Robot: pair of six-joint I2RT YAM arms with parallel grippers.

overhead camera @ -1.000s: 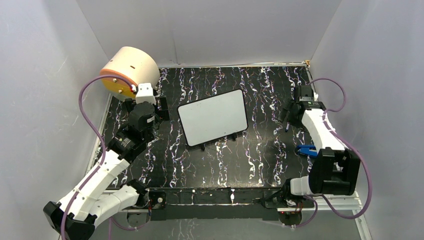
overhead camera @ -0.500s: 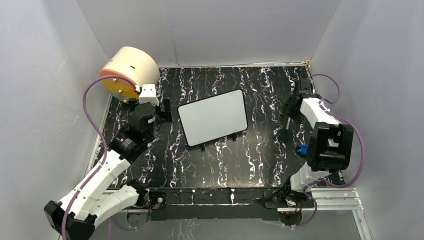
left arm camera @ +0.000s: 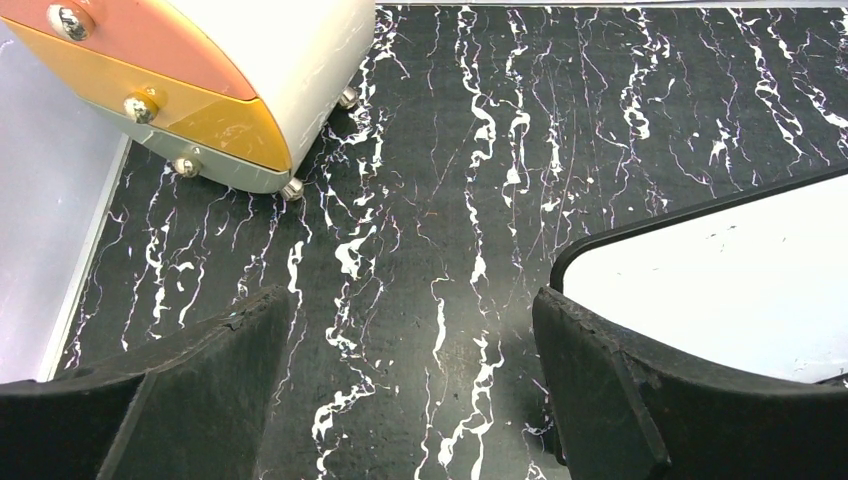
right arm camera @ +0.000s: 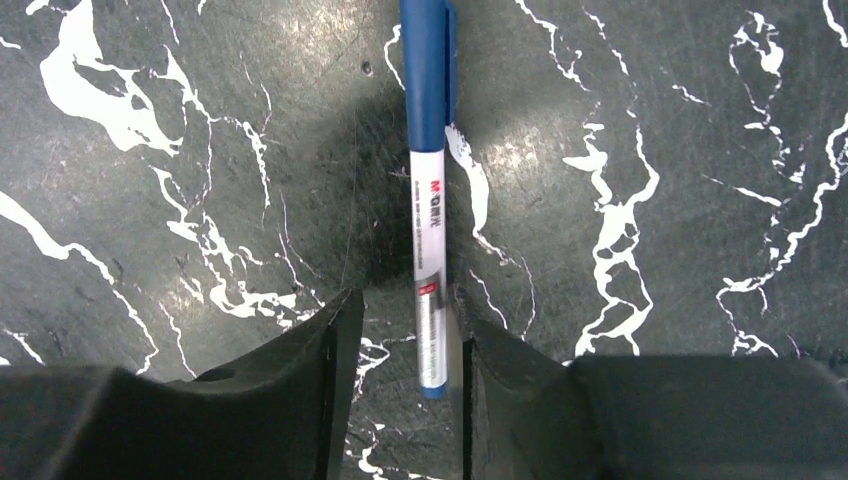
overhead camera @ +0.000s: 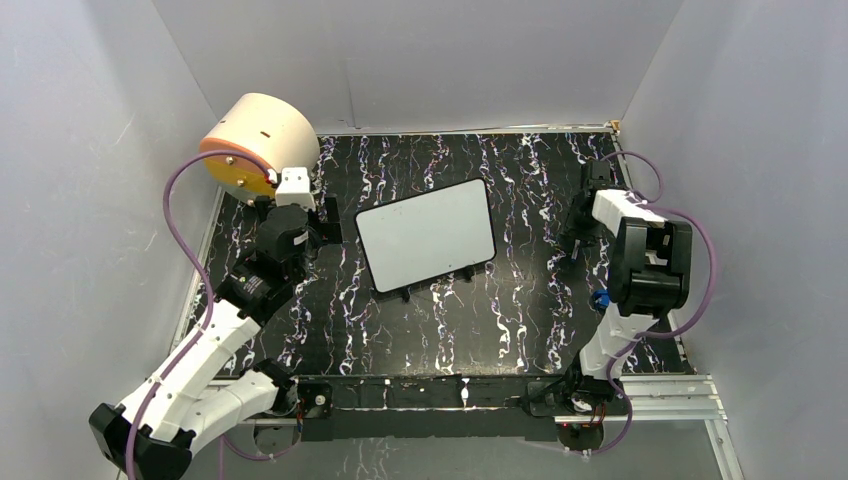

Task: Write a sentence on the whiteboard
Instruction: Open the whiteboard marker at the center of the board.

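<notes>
Tabletop [overhead camera: 520, 300] black w/ white veins, holds whiteboard [overhead camera: 425, 235]; grey walls [overhead camera: 450, 60] around.

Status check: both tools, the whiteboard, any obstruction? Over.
Left tool open beside whiteboard, face blank. Right tool open, straddling blue marker lying flat, not gripped. Drum back-left, out of the way.

left pincer [left arm camera: 407, 320]: jaws wide | right pincer [right arm camera: 403, 330]: pointing down, jaws half apart

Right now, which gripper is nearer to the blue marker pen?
Right. The right gripper is directly over the marker, one finger on each side of it. The left gripper is far away, by the whiteboard corner.
</notes>
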